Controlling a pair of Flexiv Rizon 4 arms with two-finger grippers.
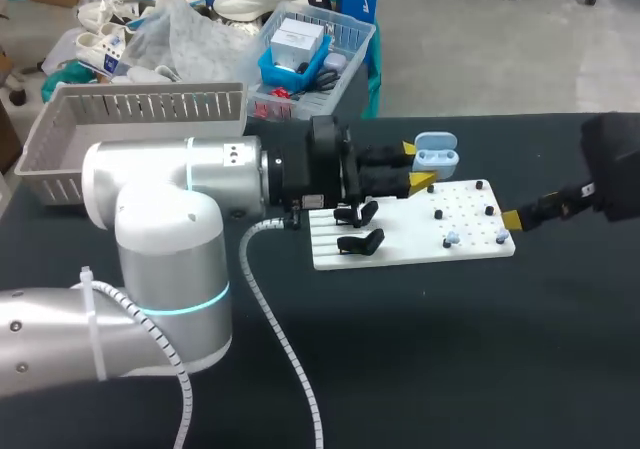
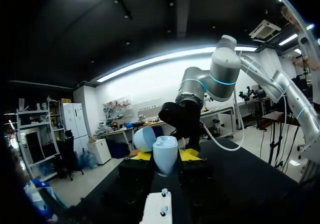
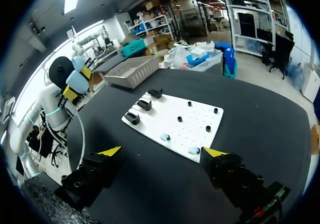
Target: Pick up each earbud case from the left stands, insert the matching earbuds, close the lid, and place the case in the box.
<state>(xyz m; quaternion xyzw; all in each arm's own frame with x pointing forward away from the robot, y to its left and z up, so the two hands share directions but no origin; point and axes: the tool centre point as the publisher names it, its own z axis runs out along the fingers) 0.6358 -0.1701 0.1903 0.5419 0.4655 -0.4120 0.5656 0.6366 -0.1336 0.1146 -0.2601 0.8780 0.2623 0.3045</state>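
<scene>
Nearest to us, our left arm comes in over the desk's near left corner, with a white coiled cable trailing from it across the dark top. Past it, around the middle of the desk, lies a white board. Three black stands sit in a row on the board's left part. Small black pegs dot its right part, and two pale blue earbuds rest there close to the board's near edge.

Just beside the board's right edge is our right tool, low over the desk. Its yellow-tipped fingers are spread wide with nothing between them.

Further back, our left tool is raised off the desk near the board's far edge. It pinches a pale blue earbud case between its two yellow tips, one on either side. The lid of the case stands open. We cannot tell whether anything lies inside it.

At the desk's far left corner sits a grey slatted basket, well apart from the board.
</scene>
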